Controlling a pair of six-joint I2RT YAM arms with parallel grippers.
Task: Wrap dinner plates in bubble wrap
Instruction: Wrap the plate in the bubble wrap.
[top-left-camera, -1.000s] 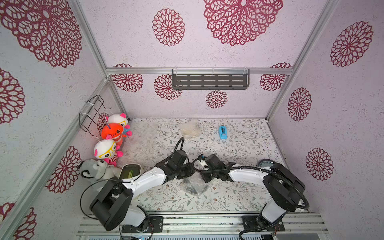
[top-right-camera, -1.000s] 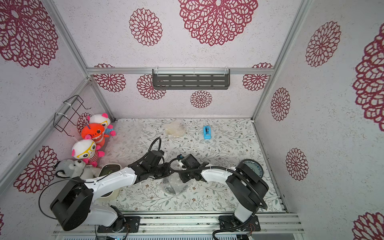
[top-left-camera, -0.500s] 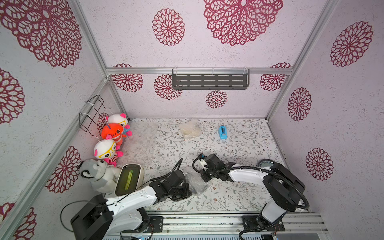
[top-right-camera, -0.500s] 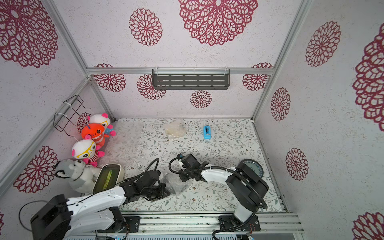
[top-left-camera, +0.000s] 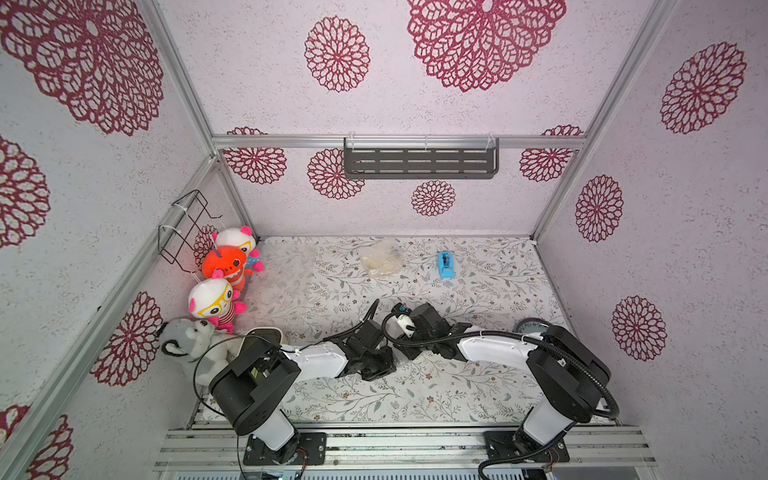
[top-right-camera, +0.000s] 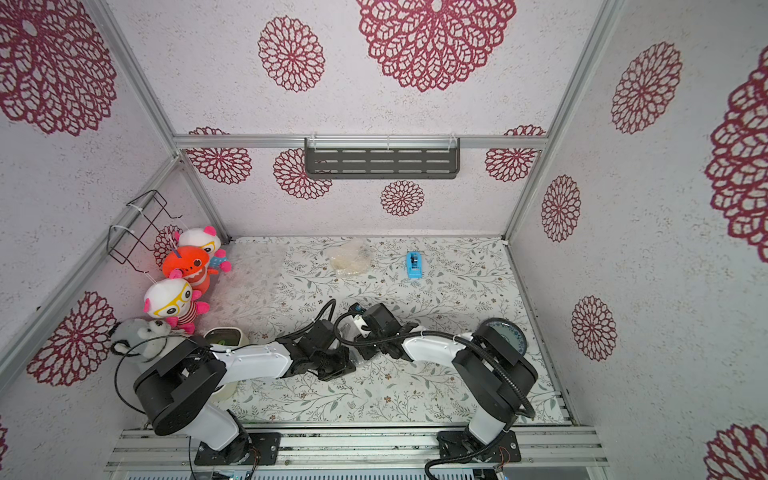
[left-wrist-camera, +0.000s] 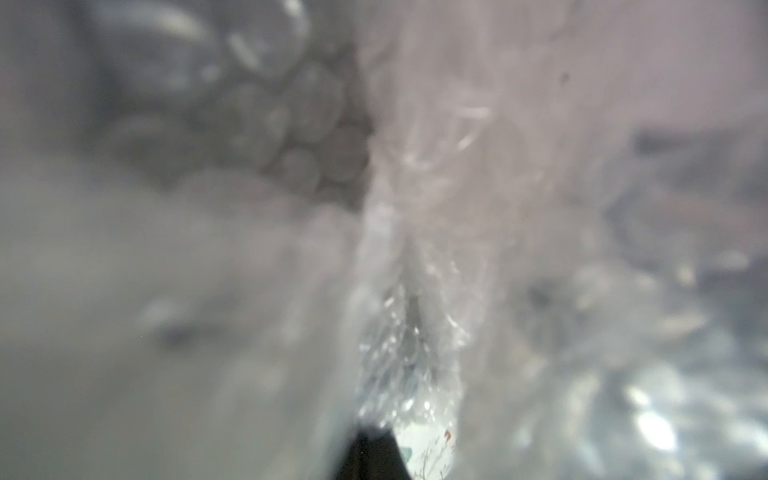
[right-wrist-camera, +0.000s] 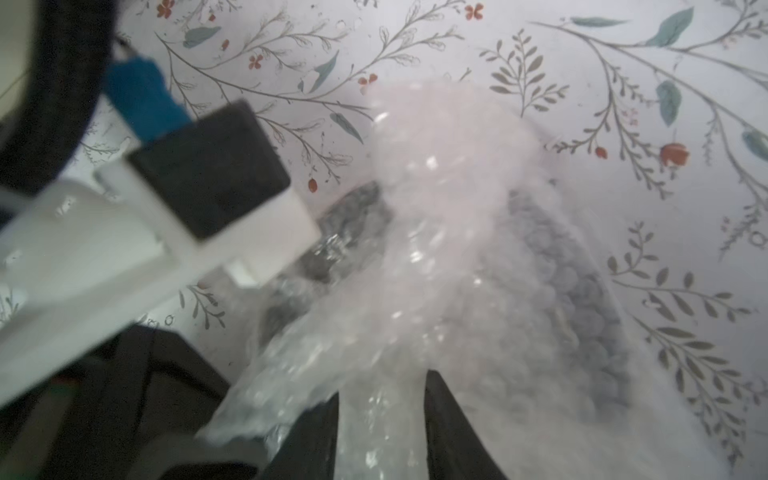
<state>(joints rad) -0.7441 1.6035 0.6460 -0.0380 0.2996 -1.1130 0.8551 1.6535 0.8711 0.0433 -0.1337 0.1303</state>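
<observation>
A glossy black dinner plate (right-wrist-camera: 582, 299) lies on the table under crumpled bubble wrap (right-wrist-camera: 440, 232), mid-front between my two arms. My right gripper (right-wrist-camera: 380, 390) stands over it, jaws apart, with a fold of wrap running between the fingers. My left gripper (top-left-camera: 380, 368) is right beside it, shut on a gathered ridge of the bubble wrap (left-wrist-camera: 411, 332) that fills its wrist view. A blue-grey plate (top-left-camera: 528, 324) sits at the right, half hidden by my right arm. A cream plate in wrap (top-left-camera: 380, 259) lies at the back.
A loose bubble wrap sheet (top-left-camera: 286, 268) lies back left beside plush toys (top-left-camera: 226, 266). A blue tape dispenser (top-left-camera: 445, 266) stands at the back. The cream container with green inside (top-right-camera: 222, 334) is behind my left arm. A grey shelf (top-left-camera: 419, 162) hangs on the rear wall.
My left arm swung out to the front left, then came back to the middle beside the right gripper. The right jaws have widened a little; that arm has stayed put.
</observation>
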